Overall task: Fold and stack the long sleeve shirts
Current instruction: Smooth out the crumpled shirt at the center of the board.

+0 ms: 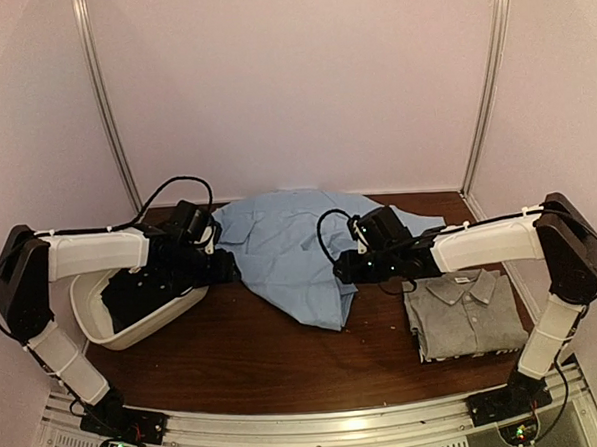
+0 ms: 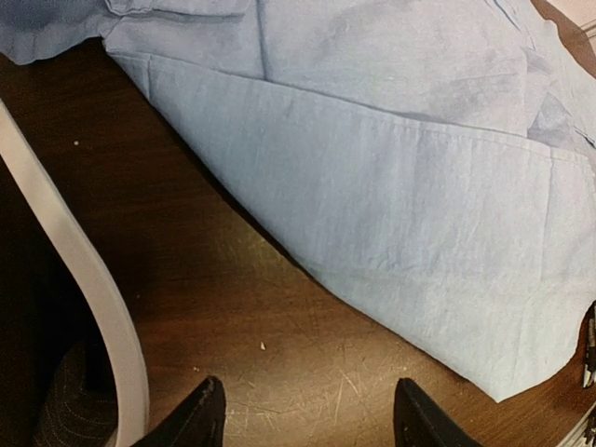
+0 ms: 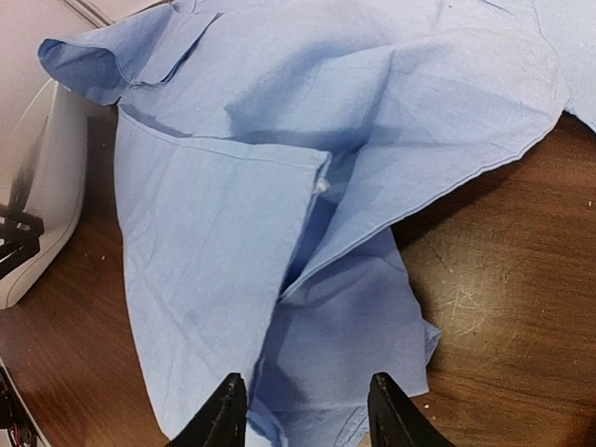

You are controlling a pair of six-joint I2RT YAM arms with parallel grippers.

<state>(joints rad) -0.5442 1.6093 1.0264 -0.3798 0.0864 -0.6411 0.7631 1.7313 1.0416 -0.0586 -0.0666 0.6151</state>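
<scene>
Broadly, tabletop [image 1: 286, 369]: dark brown scratched wood that carries everything, with both arm bases at its near edge.
Light blue cloth shirt [image 1: 279, 239]: spread out and rumpled at the far middle of the tabletop, one panel folded over itself, and its lower corner reaches toward the centre.
Left arm [image 1: 95, 252]: white and black, it reaches in from the left over the tub to the shirt's left edge.
Right arm [image 1: 485, 244]: it reaches in from the right, with its wrist over the shirt's lower right part.
White plastic tub [image 1: 134, 337]: it sits at the left of the tabletop, just beside the blue shirt.
Dark clothing [image 1: 132, 292]: it lies heaped inside the tub.
Grey collared shirt [image 1: 464, 315]: folded into a neat rectangle on the near right, with the collar and short placket facing up, apart from the blue shirt.
Left jaws: wide apart over bare wood just short of the blue shirt's edge, with nothing between them.
Right jaws: partly apart, straddling the blue shirt's lower hem. Cloth lies between them, but they are not closed on it.
Small white button [image 3: 321, 186]: it sits at the corner of the folded-over panel.
</scene>
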